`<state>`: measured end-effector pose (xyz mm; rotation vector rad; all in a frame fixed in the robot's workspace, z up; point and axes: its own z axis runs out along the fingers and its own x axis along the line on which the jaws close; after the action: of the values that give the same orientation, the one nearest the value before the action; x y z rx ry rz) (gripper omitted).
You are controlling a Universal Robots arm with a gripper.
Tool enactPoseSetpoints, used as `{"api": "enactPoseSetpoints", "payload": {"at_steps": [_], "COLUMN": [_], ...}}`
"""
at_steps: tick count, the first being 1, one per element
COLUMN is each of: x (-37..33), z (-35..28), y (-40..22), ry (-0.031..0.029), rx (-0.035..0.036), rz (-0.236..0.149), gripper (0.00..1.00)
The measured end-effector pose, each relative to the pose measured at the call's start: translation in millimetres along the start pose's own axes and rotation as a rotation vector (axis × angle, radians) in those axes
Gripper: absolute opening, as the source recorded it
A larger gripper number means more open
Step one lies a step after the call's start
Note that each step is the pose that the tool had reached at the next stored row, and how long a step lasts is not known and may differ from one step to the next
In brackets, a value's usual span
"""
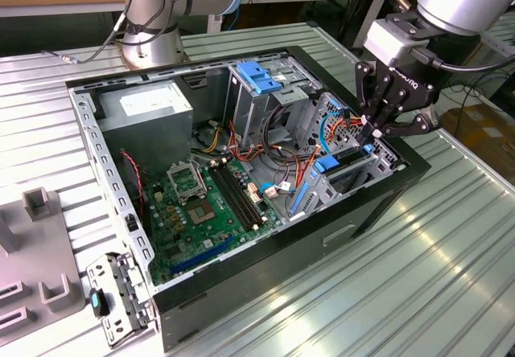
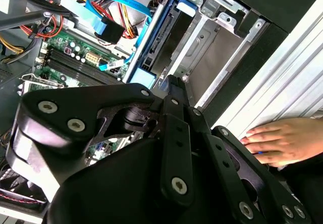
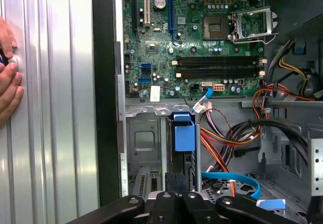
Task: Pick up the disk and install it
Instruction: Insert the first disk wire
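The disk point(image 3: 183, 133) stands on edge in its metal bay point(image 3: 144, 143), blue tab showing, directly below the tool point(image 1: 372, 132), which is pressed together at its tips. An off-line push could jam it crooked in the bay or snag the cables point(image 3: 222, 143) beside the tool.

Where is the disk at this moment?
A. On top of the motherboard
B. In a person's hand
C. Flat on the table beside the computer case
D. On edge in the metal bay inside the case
D: in the first wrist view the disk stands on edge between the metal walls of the bay inside the case; in the exterior view the gripper is just above it.
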<state>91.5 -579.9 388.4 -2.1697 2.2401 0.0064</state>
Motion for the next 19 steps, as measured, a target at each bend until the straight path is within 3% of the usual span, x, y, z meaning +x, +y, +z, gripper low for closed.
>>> {"api": "enactPoseSetpoints", "payload": {"at_steps": [10, 19], "x": [-0.1, -0.3], "z": [-4.1, -4.0], "y": [-0.1, -6.3], "ry": [0.0001, 0.0002], "rx": [-0.0001, -0.0001], "rz": [-0.001, -0.001], "gripper": [0.11, 0.11]}}
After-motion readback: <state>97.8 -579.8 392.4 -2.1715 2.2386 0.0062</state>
